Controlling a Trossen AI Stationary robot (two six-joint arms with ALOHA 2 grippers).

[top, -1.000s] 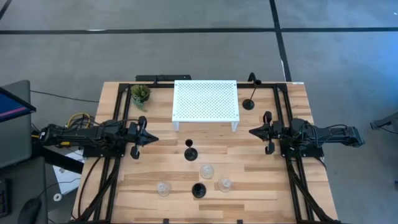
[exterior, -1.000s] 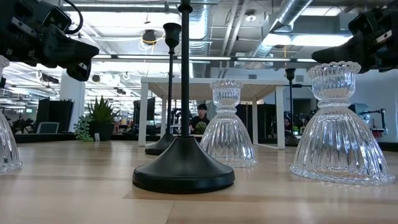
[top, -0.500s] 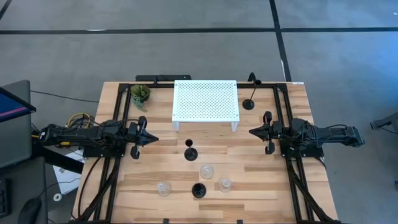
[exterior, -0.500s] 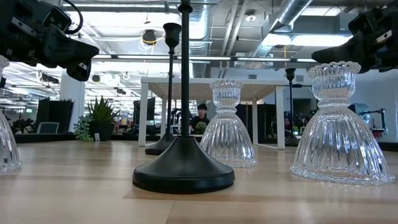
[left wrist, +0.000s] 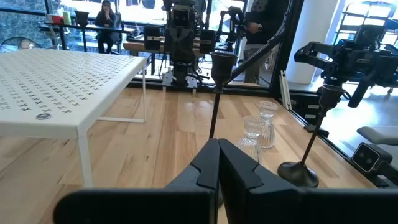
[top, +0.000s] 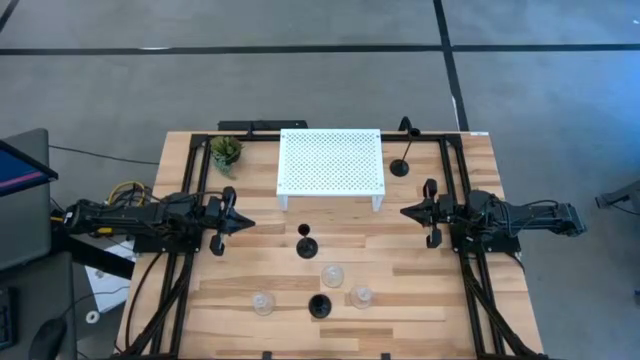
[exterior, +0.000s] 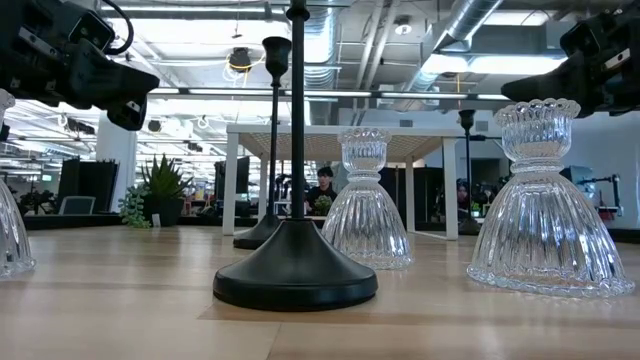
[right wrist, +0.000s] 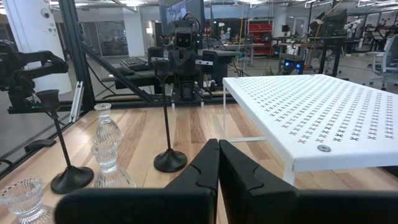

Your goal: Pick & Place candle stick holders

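Claws shut, left claw, right claw, facing, empty

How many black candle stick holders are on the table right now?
3. One black holder stands mid-table in front of the white rack, one near the front edge between the glass holders, and one at the rack's right side. None seems hidden.

Wooden bench w/ white perforated rack at back, small potted plant beside it. Three black candle holders & three clear glass holders standing on top, mostly front-centre.
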